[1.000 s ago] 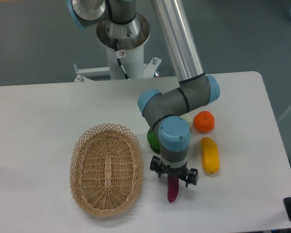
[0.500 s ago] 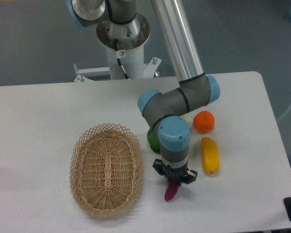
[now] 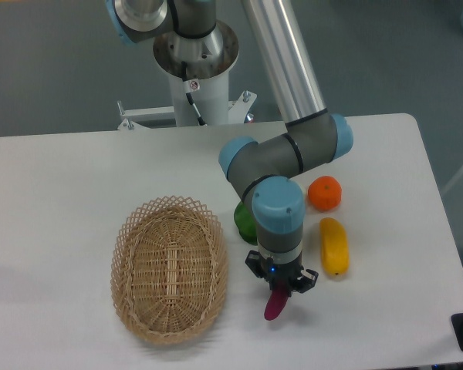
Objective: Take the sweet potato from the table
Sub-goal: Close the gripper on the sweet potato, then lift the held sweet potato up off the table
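The sweet potato [image 3: 275, 306] is a slim magenta-purple oblong at the front middle of the white table [image 3: 54, 193]. Its upper end sits between the fingers of my gripper [image 3: 280, 288], which points straight down and is shut on it. Its lower end hangs out below the fingers, tilted a little to the left. I cannot tell whether that end touches the table.
A woven wicker basket [image 3: 170, 267] lies just left of the gripper. A yellow oblong vegetable [image 3: 334, 245] and a round orange fruit [image 3: 324, 193] lie to the right. A green object [image 3: 245, 221] sits partly hidden behind the arm.
The gripper's fingers have closed in on the sweet potato's upper end. The sweet potato has tilted from straight to leaning left, and the wrist has shifted slightly.
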### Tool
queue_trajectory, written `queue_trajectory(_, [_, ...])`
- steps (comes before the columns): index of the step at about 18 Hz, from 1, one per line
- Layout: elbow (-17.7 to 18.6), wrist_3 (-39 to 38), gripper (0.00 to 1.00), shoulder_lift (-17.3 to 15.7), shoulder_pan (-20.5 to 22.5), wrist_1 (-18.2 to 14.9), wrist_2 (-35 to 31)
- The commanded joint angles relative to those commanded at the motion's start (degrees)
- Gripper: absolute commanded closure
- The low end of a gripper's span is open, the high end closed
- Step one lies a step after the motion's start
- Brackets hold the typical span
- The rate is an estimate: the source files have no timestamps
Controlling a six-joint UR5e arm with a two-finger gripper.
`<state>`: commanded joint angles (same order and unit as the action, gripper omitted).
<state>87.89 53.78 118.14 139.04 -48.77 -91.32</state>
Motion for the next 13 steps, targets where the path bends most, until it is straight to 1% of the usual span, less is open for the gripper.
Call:
queue_trajectory(2, [-0.17,2.55,0.7,-3.08,0.0,-3.08,0.26])
queue_trajectory(7, [-0.44,3.17,0.7,-9.59,0.53,-10.2,4.39])
queue_trajectory(9, [-0.7,4.83,0.7,-10.64,2.02,-11.09,4.75])
queue_trajectory(10, [-0.7,6.58,0.7,-12.22,2.81,-11.52,4.83])
queue_trajectory(13, [-1.49,10.46,0.7,-14.25,5.53,-14.42,6.85])
